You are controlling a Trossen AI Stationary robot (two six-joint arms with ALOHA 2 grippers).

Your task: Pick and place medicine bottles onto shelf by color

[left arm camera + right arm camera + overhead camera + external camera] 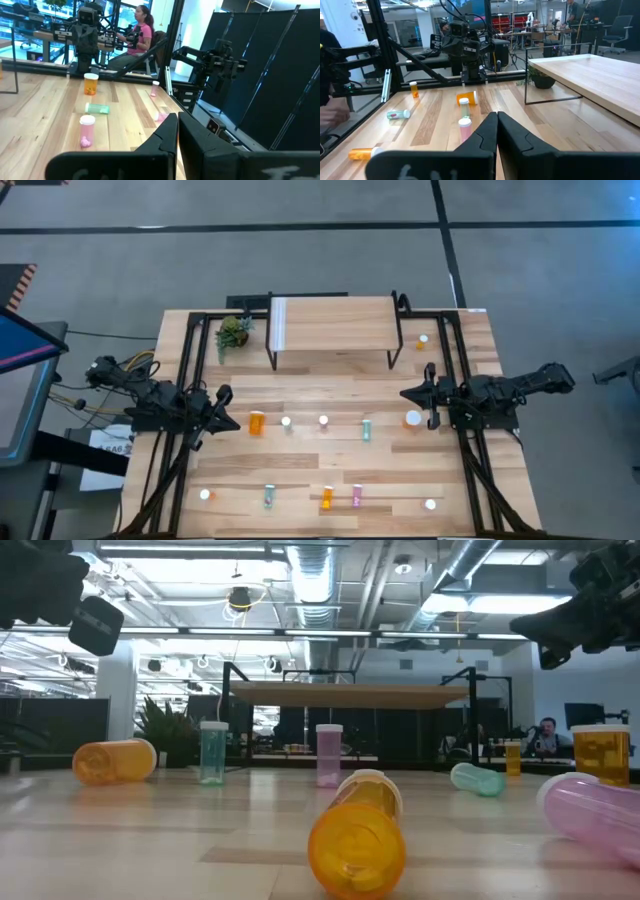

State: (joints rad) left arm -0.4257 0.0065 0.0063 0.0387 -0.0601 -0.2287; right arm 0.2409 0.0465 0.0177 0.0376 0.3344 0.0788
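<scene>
Both claws are clenched on nothing: the left claw [224,408] hangs at the tabletop's [300,480] left edge, the right claw [412,394] at its right. The medicine bottles lie scattered on the tabletop between and in front of them. A tipped orange bottle [257,422] lies just beside the left claw, a white-capped orange bottle [413,418] just beside the right. The shelf [330,325] top carries no bottles.

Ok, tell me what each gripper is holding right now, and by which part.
Nothing is held. The left gripper and the right gripper are both shut on nothing, raised above the table; the medicine bottles stand or lie untouched and the shelf is bare.
</scene>
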